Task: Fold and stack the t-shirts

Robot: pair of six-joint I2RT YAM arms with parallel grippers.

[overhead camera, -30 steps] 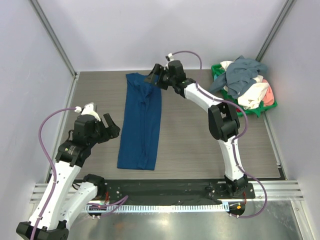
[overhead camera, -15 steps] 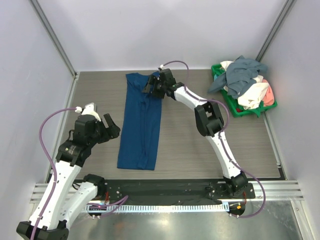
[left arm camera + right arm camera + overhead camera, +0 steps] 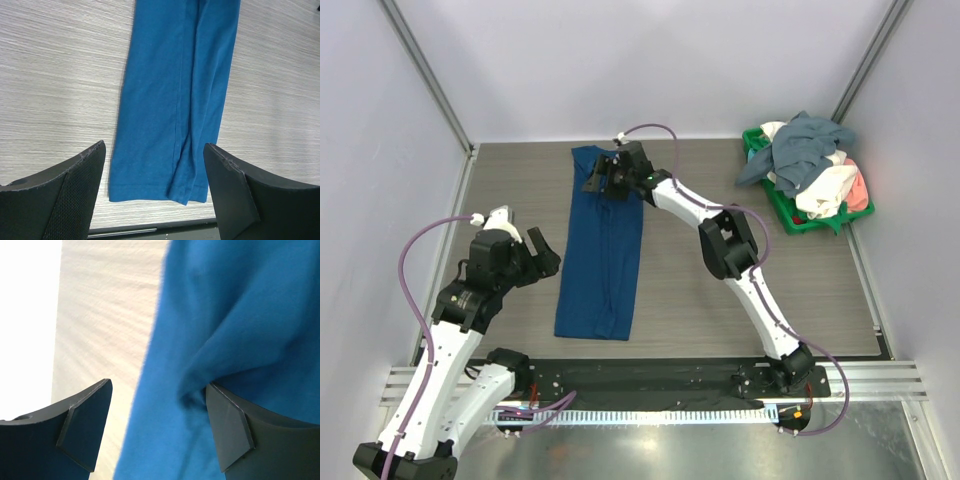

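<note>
While right gripper [image 3: 157, 385] gapes, blue t-shirt [image 3: 602, 250] flat

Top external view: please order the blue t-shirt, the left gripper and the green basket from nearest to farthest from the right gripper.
1. blue t-shirt, directly under the right gripper, mid-table.
2. left gripper, near-left side.
3. green basket, far-right corner.

I'm noting white arm links [image 3: 772, 312] with black joints [image 3: 725, 245]; purple cables [image 3: 404, 262] are looping behind black, textured, wedge-shaped fingers [image 3: 60, 195].
</note>
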